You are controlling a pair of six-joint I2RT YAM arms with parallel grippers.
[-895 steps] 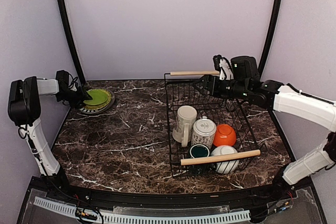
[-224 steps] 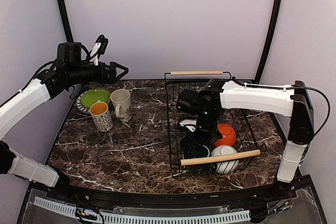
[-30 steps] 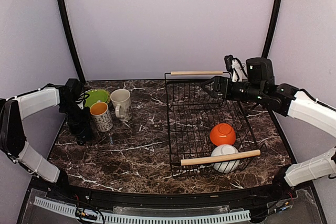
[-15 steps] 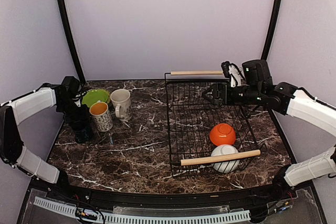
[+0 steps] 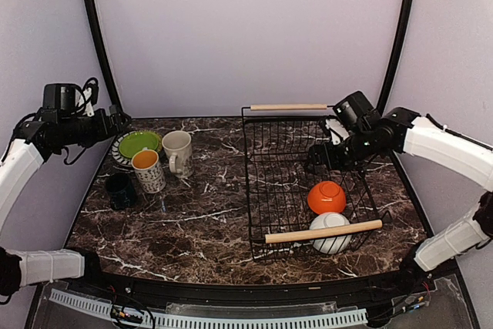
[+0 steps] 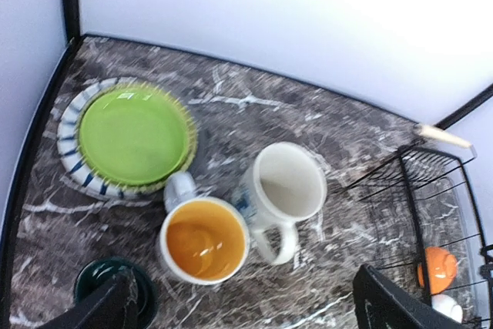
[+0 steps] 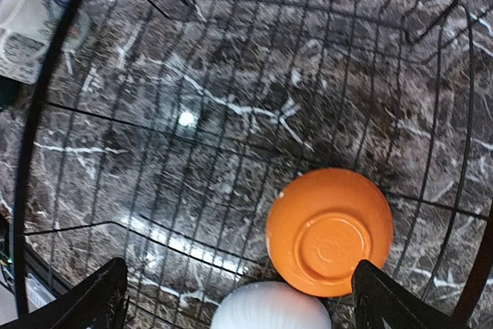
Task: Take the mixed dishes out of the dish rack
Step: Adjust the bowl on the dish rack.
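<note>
Left jaws and right jaws wide apart (right pair over orange bowl)

Inside the dish rack, only the orange bowl, white bowl and near handle obstruct passage.

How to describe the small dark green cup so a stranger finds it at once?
On the marble table, look left of the black wire dish rack, at the cluster of dishes. The small dark green cup stands nearest the front, beside the orange-lined mug; it alone is dark.
</note>
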